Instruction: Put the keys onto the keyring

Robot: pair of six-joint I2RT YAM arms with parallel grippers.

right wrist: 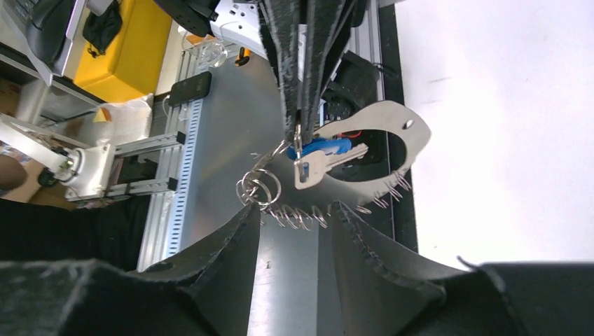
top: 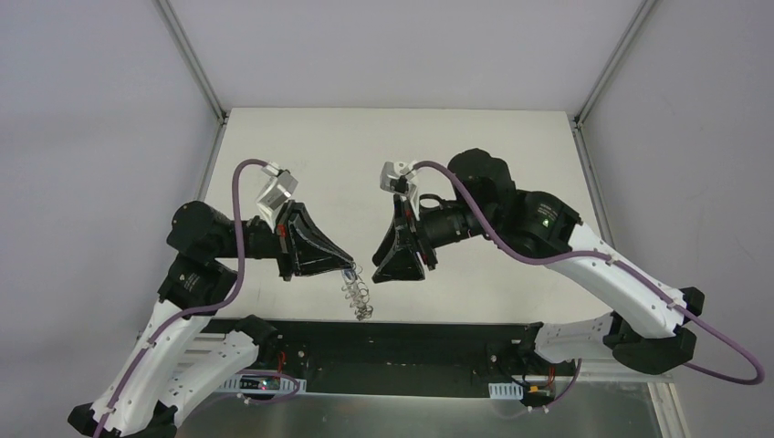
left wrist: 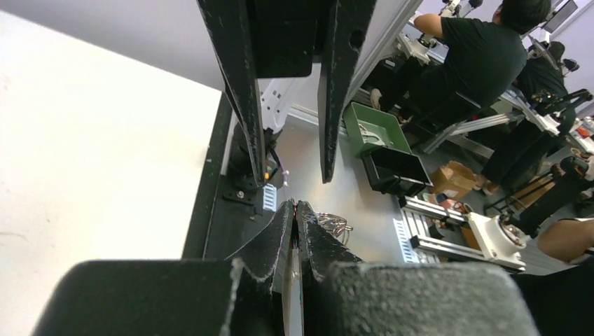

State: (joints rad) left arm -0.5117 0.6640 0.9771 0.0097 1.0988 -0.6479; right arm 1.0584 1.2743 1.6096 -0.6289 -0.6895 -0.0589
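Two grippers meet at lower centre of the top view: left gripper [top: 350,265] clenched on the keyring [top: 358,294], which looks light, stiff and slippery, best pinched at its rim, key [right wrist: 312,170] dangling beside, right gripper [top: 378,274] parted, empty.

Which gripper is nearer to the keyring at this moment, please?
Left. The left gripper is shut on the keyring, holding it up by its rim. The right gripper is open just beside the hanging loops and grips nothing.
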